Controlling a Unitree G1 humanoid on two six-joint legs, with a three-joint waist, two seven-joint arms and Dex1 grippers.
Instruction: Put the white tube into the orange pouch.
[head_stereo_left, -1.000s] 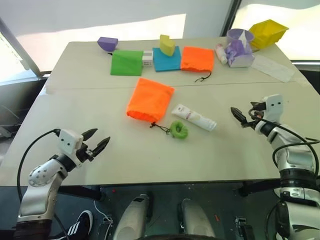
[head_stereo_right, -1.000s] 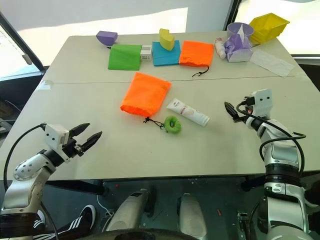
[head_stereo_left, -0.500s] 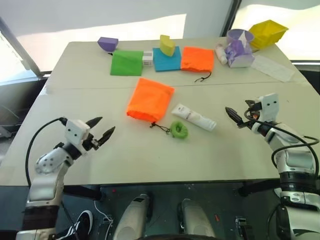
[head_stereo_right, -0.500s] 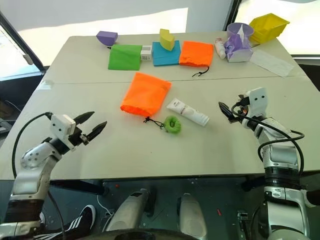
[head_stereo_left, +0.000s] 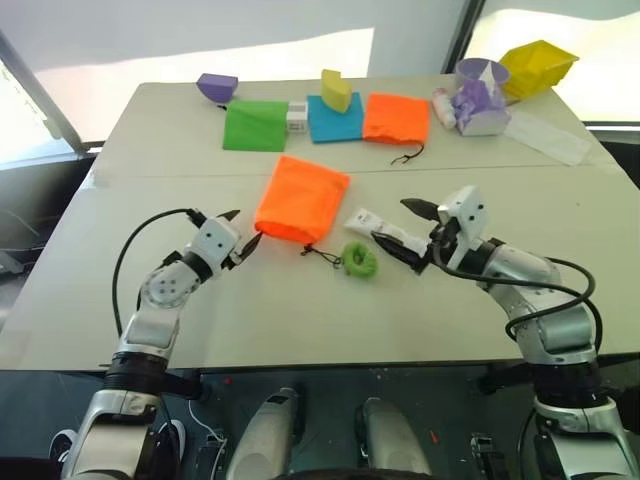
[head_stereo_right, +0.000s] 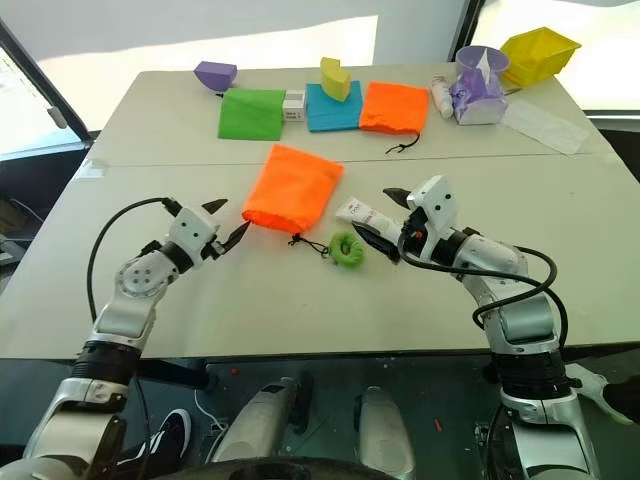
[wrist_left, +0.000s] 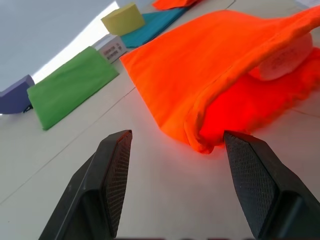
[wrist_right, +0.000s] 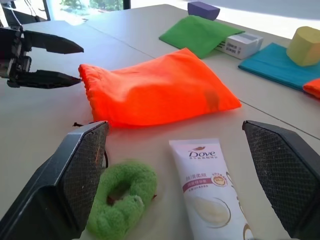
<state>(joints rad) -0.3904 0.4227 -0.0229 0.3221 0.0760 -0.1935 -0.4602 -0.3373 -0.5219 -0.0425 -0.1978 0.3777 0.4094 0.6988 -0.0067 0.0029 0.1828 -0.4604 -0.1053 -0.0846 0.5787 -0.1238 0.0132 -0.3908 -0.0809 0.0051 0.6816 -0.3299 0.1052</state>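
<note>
Two grippers: both converge on the middle of the table (head_stereo_left: 130, 300), one from each side.
Left gripper (head_stereo_left: 240, 230): fingers parted and empty, level with the tabletop, tips just beside the near left corner of the orange pouch (head_stereo_left: 300, 198); the left wrist view shows that corner lying between the two black fingers (wrist_left: 112, 175), apparently untouched.
Right gripper (head_stereo_left: 405, 232): spread wide, holding nothing, held well above the white tube (wrist_right: 210, 187), not yet around it.
White tube: flat on the table, just right of the pouch's near edge, lying slantwise, its flat crimped end toward the pouch; the cap end is hidden behind the right gripper.
Orange pouch: flat on the table, its gathered mouth on the near side; a dark cord (head_stereo_left: 322, 255) runs from it to the green pom-pom (head_stereo_left: 359, 259), which sits just near-left of the tube.
Step in hand (judged): reaching in, left to take the pouch mouth, right to take the tube.
Doing it well (judged): pinch a single layer of the mouth hem and lift it, so the opening gapes toward the tube; catching both layers would hold it shut.
Tube grip (judged): close across the tube's body toward the cap end, leaving the flat end free to lead into the mouth.
Hazard (judged): cord and pom-pom lie close to the tube's path and could snag; slippery fabric may slide away rather than lift.
Far row: second orange pouch (head_stereo_left: 395, 117), green pouch (head_stereo_left: 253, 125) and blue pouch (head_stereo_left: 333, 120), well apart, not involved.
</note>
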